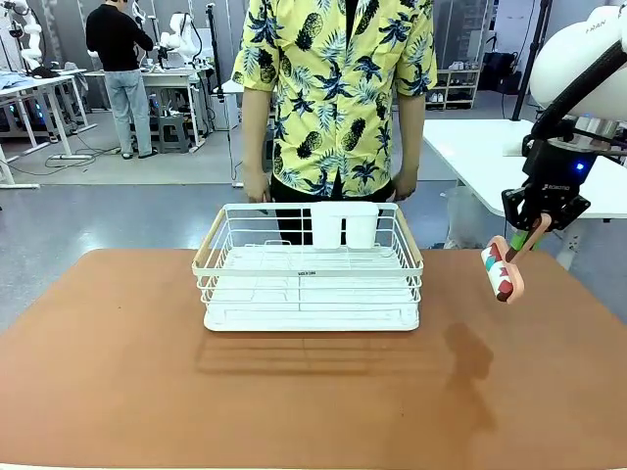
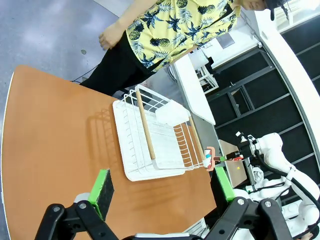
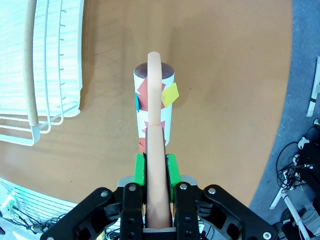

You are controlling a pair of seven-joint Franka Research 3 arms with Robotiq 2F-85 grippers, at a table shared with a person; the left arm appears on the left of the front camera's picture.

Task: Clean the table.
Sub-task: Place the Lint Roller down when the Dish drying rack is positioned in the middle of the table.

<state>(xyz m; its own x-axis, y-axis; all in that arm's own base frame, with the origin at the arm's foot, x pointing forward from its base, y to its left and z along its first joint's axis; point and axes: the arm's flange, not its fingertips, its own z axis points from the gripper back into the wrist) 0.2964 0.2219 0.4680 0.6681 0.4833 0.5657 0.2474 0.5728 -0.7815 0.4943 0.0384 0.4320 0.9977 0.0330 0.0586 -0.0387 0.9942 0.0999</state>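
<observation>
Terracotta table (image 1: pixel 147 372) lies below right hand (image 1: pixel 530 238) (clamping lint roller (image 1: pixel 502 270)).

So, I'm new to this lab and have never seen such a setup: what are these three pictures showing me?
Two white robot arms share a reddish-brown table with a person in a pineapple shirt, standing at the far side. One picture comes from a fixed camera between the arms, looking across the table. The other two come from cameras on each arm's wrist, looking along that arm's fingers. On the table stands a white wire dish rack. The right gripper is shut on the peach-coloured handle of a lint roller, held above the table to the right of the rack; coloured paper scraps stick to its roll. The left gripper is open and holds nothing, hanging over the table.
</observation>
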